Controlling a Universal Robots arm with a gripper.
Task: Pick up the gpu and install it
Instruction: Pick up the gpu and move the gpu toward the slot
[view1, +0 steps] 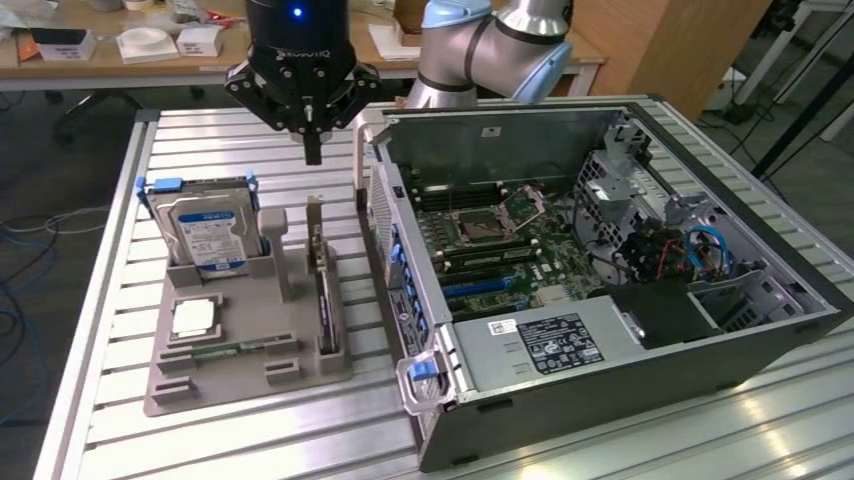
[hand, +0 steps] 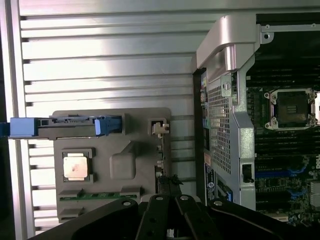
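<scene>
Slatted metal table (view1: 160, 160) fills the foreground, with a cluttered wooden desk (view1: 134, 60) behind it. On the table lies a grey tray (view1: 227, 385), and just beside it, on the exterior view's right, stands an open computer case (view1: 601, 300) with its board exposed. The graphics card (view1: 324, 305) stands on its long edge in a slot along the tray's case-side edge, its silvery bracket upright at the far end. A hard drive (view1: 200, 225) with a blue label stands upright in the tray, and a square processor (view1: 195, 317) and a green memory stick (view1: 240, 348) lie flat nearer the camera. The claw (view1: 312, 155) hangs above the card's bracket end, apart from it, pinched shut and holding nothing.
</scene>
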